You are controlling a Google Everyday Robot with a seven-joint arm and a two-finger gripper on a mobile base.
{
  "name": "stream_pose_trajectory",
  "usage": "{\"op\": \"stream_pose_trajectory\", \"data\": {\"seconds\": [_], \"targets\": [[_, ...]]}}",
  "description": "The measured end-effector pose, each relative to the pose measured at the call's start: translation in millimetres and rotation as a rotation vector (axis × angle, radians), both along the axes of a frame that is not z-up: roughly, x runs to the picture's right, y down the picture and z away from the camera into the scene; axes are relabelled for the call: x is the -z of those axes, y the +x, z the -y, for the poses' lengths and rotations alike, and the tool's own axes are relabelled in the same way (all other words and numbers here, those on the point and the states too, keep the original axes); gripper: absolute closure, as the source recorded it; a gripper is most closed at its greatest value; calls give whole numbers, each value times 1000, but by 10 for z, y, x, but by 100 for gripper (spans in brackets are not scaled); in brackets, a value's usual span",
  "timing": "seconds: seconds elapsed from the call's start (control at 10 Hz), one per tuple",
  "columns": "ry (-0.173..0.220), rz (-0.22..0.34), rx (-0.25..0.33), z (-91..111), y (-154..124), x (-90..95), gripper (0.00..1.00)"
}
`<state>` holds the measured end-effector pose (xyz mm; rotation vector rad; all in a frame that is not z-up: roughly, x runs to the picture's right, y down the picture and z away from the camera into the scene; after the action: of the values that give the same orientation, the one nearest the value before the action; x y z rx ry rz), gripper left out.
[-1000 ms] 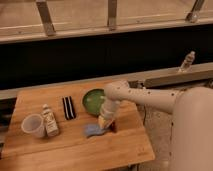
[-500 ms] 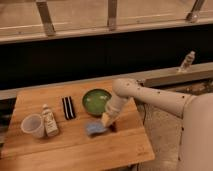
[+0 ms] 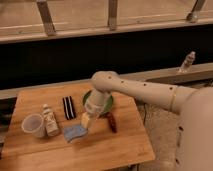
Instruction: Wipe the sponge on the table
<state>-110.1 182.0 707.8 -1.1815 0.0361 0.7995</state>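
Camera view, sponge held above the table. The arm (image 3: 145,90) enters from the right of the frame, bends at its elbow above the middle of the table (image 3: 117,150), and reaches down and left. The gripper (image 3: 86,121) ends at the upper right edge of the sponge (image 3: 74,133) and touches it. It is shut, pinching the pad.

The sponge is held up above the wood at lower centre-left, just right of the small bottle (image 3: 49,121) and the white cup (image 3: 33,125). It is below the black striped block (image 3: 68,107).

Compared with half a second ago, the sponge and the gripper have together travelled left. They have moved away from the spot below the green pan (image 3: 108,103) and toward the bottle. The cup, bottle and block keep their places. A dark reddish object (image 3: 111,122), formerly close beside the gripper, now lies apart on its right.

This leftward move of the pad above the boards is judged to be a carry through the air, not a wiping pass. The task is therefore under way, though how many passes remain cannot be read. Continuing left risks nudging the bottle.
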Motion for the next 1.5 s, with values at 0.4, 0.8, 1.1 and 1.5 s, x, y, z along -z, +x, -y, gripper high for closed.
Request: {"op": "stream_pose_trajectory", "data": {"seconds": [0.4,0.8,1.1,1.5], "targets": [[19,44,143,-543,-508,129,100],[23,-47,153,-713,-345,21,100],[19,-147,137,-471,54,-370,100],[2,-251,119,31,465,-1058,100]]}}
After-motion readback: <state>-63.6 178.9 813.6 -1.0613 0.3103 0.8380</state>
